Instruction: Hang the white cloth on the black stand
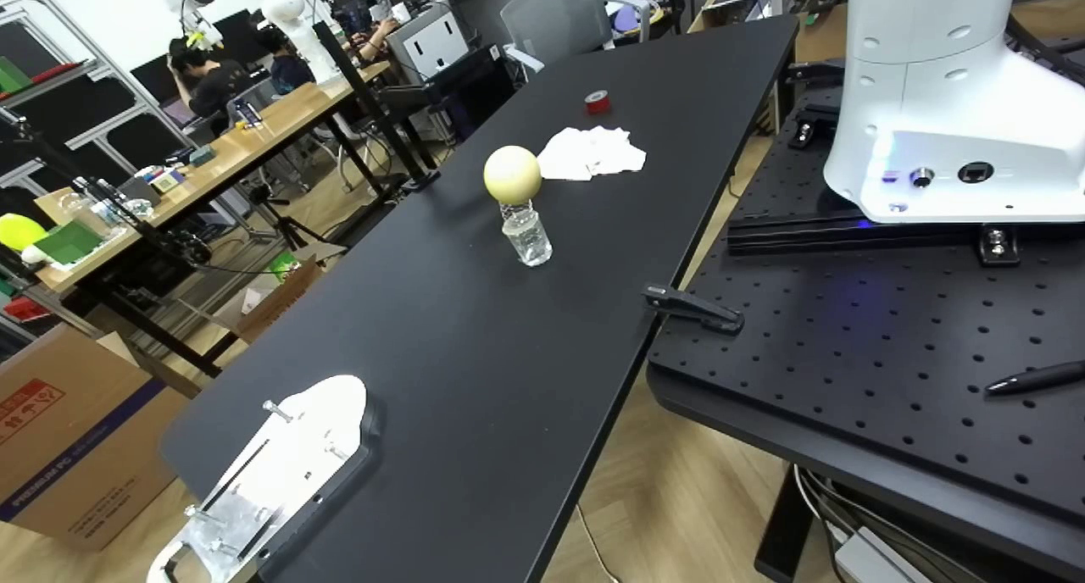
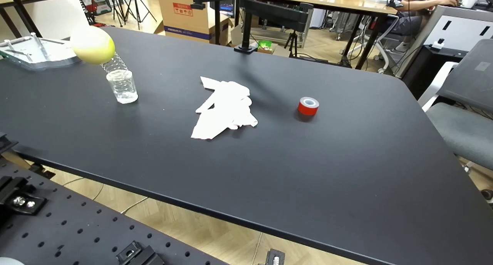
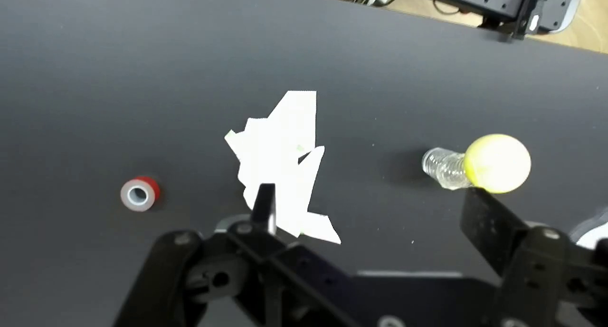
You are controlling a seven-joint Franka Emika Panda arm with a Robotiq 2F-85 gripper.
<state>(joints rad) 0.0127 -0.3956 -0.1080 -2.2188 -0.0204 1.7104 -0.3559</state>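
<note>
The white cloth (image 1: 593, 152) lies crumpled on the black table in both exterior views, near the middle in an exterior view (image 2: 227, 109). It also shows left of centre in the wrist view (image 3: 280, 160). A black stand (image 2: 248, 22) with a horizontal arm rises from the table's far edge; its pole also shows in an exterior view (image 1: 373, 100). The stand is out of the wrist view. My gripper (image 3: 371, 190) is open and empty above the table; its left finger overlaps the cloth's lower part in the wrist view. The gripper is out of both exterior views.
A clear cup with a coil and yellow ball (image 1: 513, 174) stands beside the cloth. A red tape roll (image 2: 308, 106) lies on the cloth's other side. A white plate with posts (image 1: 280, 464) lies at the table's end. A grey chair (image 2: 468, 99) stands past the table.
</note>
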